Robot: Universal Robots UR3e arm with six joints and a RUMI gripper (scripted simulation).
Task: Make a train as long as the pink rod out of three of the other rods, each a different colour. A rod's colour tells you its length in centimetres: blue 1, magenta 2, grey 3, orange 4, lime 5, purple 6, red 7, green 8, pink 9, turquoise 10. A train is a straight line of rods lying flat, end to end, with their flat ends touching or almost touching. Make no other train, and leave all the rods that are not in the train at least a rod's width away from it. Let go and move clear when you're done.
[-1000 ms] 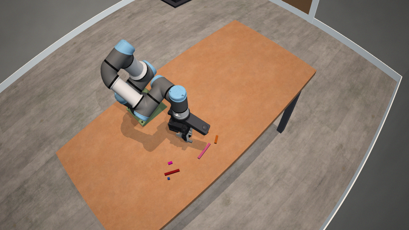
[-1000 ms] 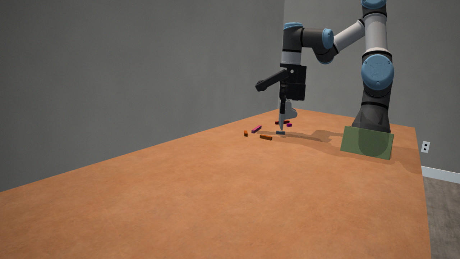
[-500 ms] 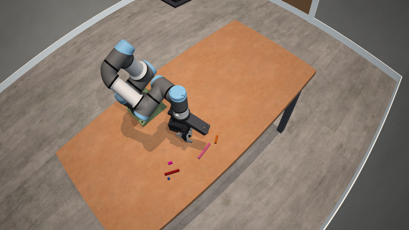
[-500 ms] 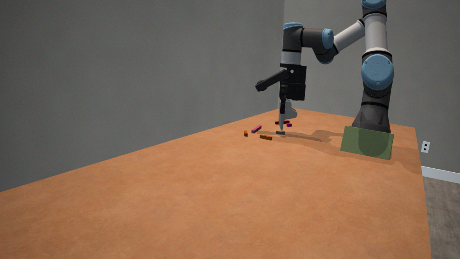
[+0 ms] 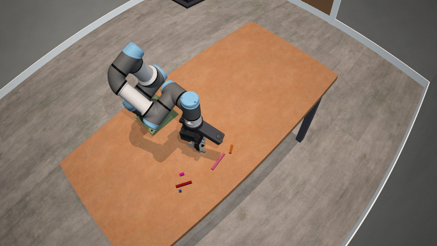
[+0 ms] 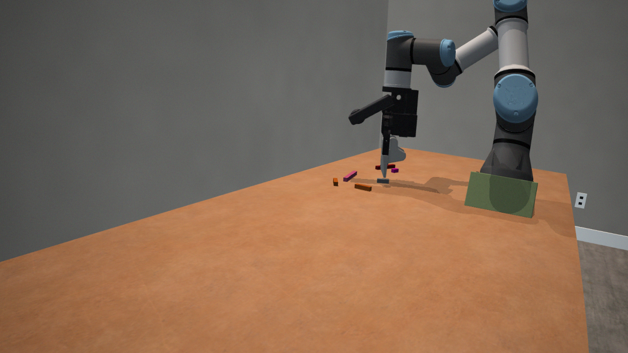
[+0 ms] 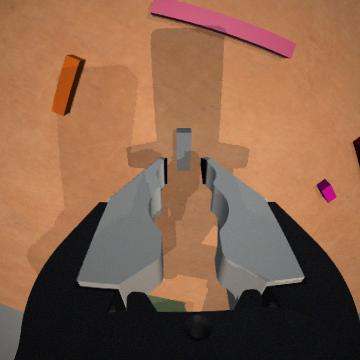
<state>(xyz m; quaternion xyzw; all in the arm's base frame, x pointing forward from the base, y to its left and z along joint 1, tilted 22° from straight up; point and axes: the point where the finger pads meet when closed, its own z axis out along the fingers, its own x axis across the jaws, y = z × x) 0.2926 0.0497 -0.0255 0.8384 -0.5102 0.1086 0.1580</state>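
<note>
Short rod on the table, seemingly below the gripper fingertips; longest rod beyond, mid-length rod left.

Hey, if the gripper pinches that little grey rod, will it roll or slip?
Probably won't roll: the grey rod is square-sided and lies flat. Looks rigid, likely light. The gripper flanks its long sides, so slipping seems unlikely.

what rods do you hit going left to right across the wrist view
orange rod → grey rod, between the tips of the gripper → pink rod → magenta rod
</note>
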